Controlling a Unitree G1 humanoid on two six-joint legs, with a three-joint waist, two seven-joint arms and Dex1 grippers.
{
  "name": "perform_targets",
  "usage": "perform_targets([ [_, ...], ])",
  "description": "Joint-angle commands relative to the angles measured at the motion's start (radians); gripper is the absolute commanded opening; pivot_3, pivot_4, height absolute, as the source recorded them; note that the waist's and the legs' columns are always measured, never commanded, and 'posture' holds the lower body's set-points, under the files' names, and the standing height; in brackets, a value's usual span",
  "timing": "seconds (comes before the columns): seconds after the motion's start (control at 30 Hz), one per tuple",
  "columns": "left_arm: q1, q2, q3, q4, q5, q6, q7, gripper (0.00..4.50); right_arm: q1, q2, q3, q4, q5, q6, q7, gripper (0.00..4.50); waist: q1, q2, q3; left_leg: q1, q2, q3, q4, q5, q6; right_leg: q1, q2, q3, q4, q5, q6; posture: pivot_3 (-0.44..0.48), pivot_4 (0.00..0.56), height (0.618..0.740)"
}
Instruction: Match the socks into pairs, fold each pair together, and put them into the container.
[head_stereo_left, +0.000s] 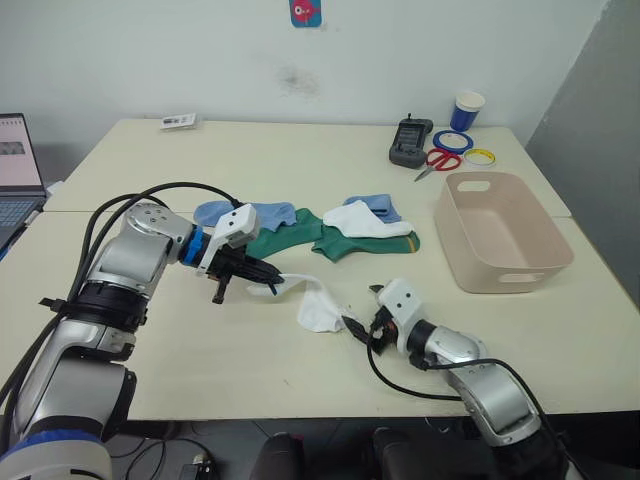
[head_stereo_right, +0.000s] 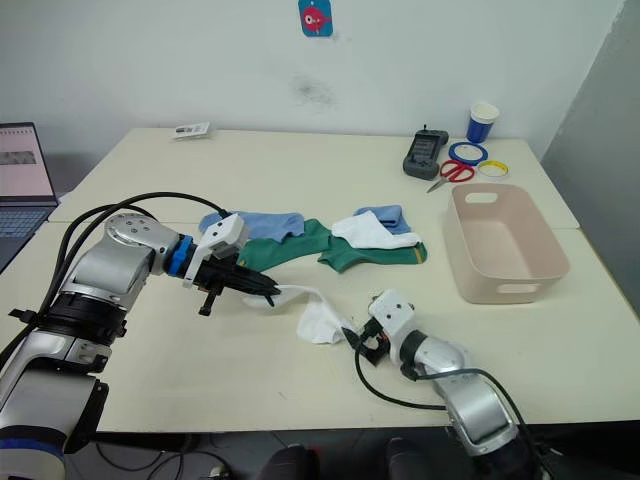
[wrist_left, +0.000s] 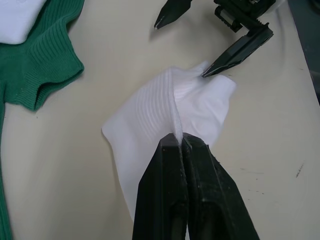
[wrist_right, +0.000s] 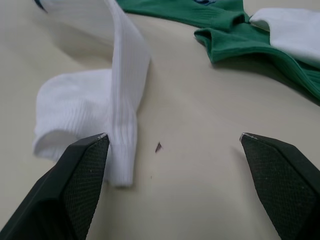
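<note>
our right gripper (wrist_right: 172, 165) sits low on the table (head_stereo_left: 300, 150) with its jaws spread wide, one pad (wrist_right: 82, 165) touching the loose end of the white sock (head_stereo_left: 318, 308). nothing lies between the jaws but the sock's edge and bare table. our left gripper (head_stereo_left: 268, 285) has its jaws pressed together, pinching the other end of this sock and lifting it in a fold.

to do this step well, we think the right jaws should shift sideways until the cloth lies fully between them, then close, so both ends are held. beyond the jaws lie the two green socks (head_stereo_left: 300, 235), with the second white sock (head_stereo_left: 362, 220) on top and the blue socks (head_stereo_left: 260, 214) behind. the tub (head_stereo_left: 480, 262) stands well apart, beyond the right jaws and to their right.
</note>
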Motion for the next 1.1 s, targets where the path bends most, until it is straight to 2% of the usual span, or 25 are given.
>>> perform_targets([
  [0.03,0.002,0.004,0.036,-0.037,-0.008,0.005,0.000,0.00,-0.016,-0.001,0.012,-0.005,-0.012,0.004,0.011,4.31,0.001,0.000,0.000,0.000,0.000,0.000,0.000,0.000,0.000,0.000,0.000,0.000,0.000,0.000,0.000,0.000,0.150,0.732],
  [0.17,0.006,0.007,0.038,-0.046,-0.009,0.012,0.001,0.00,-0.013,-0.003,0.016,-0.020,-0.003,0.001,0.032,3.25,0.001,0.000,0.000,0.000,0.000,0.000,0.000,0.000,0.000,0.000,-0.001,0.000,0.001,0.000,0.000,0.000,0.150,0.732],
  [0.33,0.013,0.019,0.045,-0.069,-0.018,0.042,0.001,0.00,-0.009,-0.011,0.019,-0.040,0.001,-0.007,0.060,1.46,0.000,0.000,0.000,0.000,0.000,0.000,0.000,0.000,0.000,0.000,0.000,0.000,0.001,-0.001,0.000,0.000,0.150,0.732],
  [0.4,0.021,0.029,0.049,-0.080,-0.019,0.054,-0.002,0.00,-0.012,-0.016,0.017,-0.051,0.008,-0.005,0.073,0.57,-0.001,0.000,0.000,0.000,0.000,0.000,0.000,0.000,0.000,0.000,0.000,0.000,0.002,0.000,0.000,0.000,0.150,0.732],
  [0.47,0.024,0.033,0.054,-0.088,-0.021,0.066,-0.001,0.00,-0.014,-0.021,0.012,-0.061,0.012,0.000,0.084,0.03,-0.001,0.000,0.000,0.000,0.000,0.000,0.000,0.000,0.000,0.000,0.000,0.000,0.002,-0.001,0.000,0.000,0.150,0.732],
  [0.57,0.030,0.039,0.067,-0.108,-0.029,0.092,0.005,0.00,-0.017,-0.034,0.001,-0.081,0.021,0.004,0.106,0.03,0.000,0.000,0.000,0.000,0.000,0.000,0.000,0.000,0.000,0.000,0.000,0.000,0.002,-0.001,0.000,0.000,0.150,0.732],
  [0.7,0.071,0.075,0.080,-0.215,-0.072,0.183,-0.018,0.00,-0.004,-0.121,-0.064,-0.197,0.080,0.052,0.176,0.03,0.000,0.000,0.000,0.000,0.001,0.000,0.000,0.000,0.000,0.000,-0.001,0.000,0.002,-0.001,0.000,0.000,0.150,0.732],
  [0.83,0.151,0.148,0.065,-0.383,-0.167,0.292,-0.031,0.00,0.014,-0.293,-0.165,-0.355,0.200,0.146,0.310,0.03,0.000,0.001,0.001,0.000,0.001,0.000,0.000,0.000,0.000,0.000,-0.002,0.000,0.002,-0.001,0.000,0.000,0.150,0.732],
  [0.9,0.218,0.192,0.060,-0.484,-0.238,0.350,-0.032,0.00,0.022,-0.457,-0.247,-0.415,0.280,0.176,0.452,0.03,0.001,0.000,0.000,0.001,0.001,0.000,0.000,0.000,0.000,0.000,-0.002,0.000,0.002,-0.001,0.001,0.000,0.150,0.732],
  [0.97,0.267,0.210,0.068,-0.543,-0.280,0.403,-0.031,0.00,0.025,-0.600,-0.300,-0.432,0.331,0.181,0.578,0.03,0.000,0.004,0.002,0.002,0.000,-0.001,0.000,0.000,0.000,0.001,-0.002,0.000,0.003,-0.003,-0.001,0.000,0.150,0.732],
  [1.1,0.340,0.222,0.052,-0.608,-0.314,0.488,-0.015,0.00,-0.017,-0.740,-0.304,-0.381,0.415,0.209,0.710,0.03,-0.001,0.003,0.003,0.002,0.000,-0.001,0.000,0.000,0.000,0.001,-0.001,0.000,0.003,-0.003,-0.001,0.000,0.150,0.732],
])
